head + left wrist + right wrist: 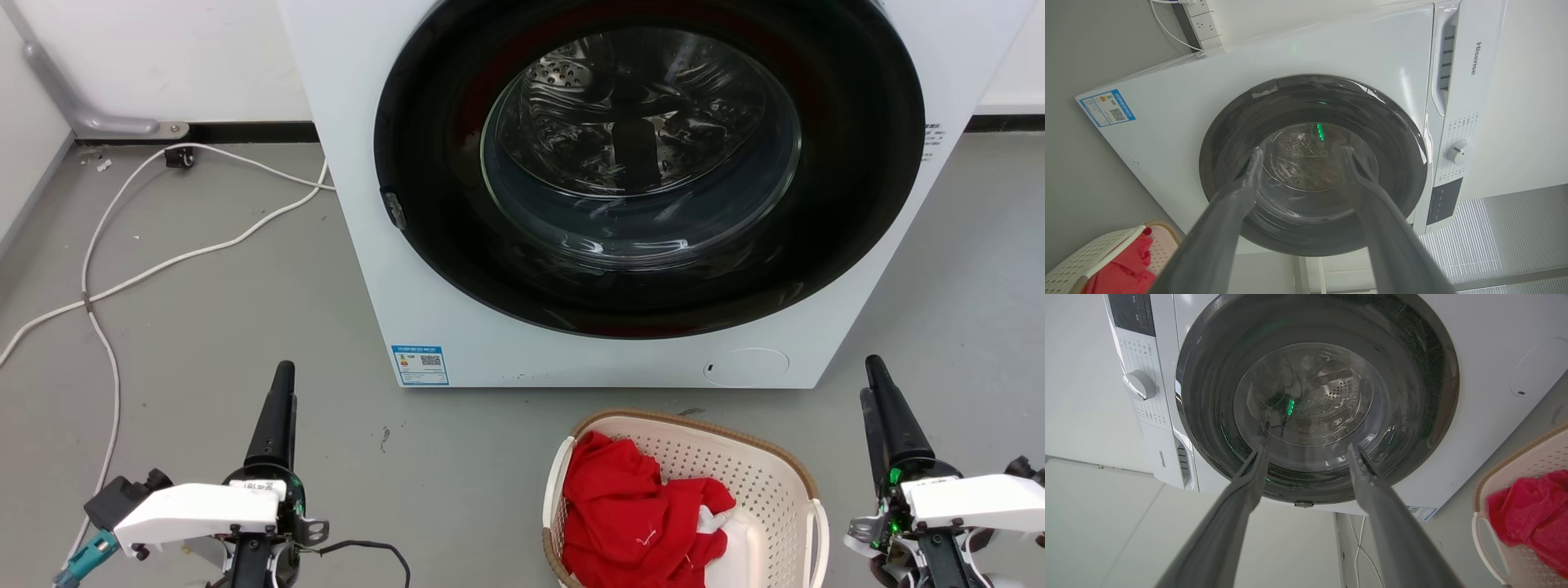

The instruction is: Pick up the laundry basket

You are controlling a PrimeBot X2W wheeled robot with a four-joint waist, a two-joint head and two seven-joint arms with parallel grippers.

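**Both grippers spread and empty, basket sitting on the floor between them**

The left gripper's two dark fingers are standing well apart in the left wrist view, with nothing between them, and are pointing at the washing machine's round glass door. The right gripper is showing the same wide, empty spread, its fingers framing the steel drum behind the glass.

In the head view the left gripper is hanging at the lower left and the right gripper at the lower right, both pointing toward the machine and touching nothing.

The laundry basket is sitting on the grey floor just in front of the machine, between the two grippers and nearer the right one, apart from both. A red cloth is lying crumpled inside it, with something white beside the cloth.

A white cable is trailing across the floor to the machine's left.
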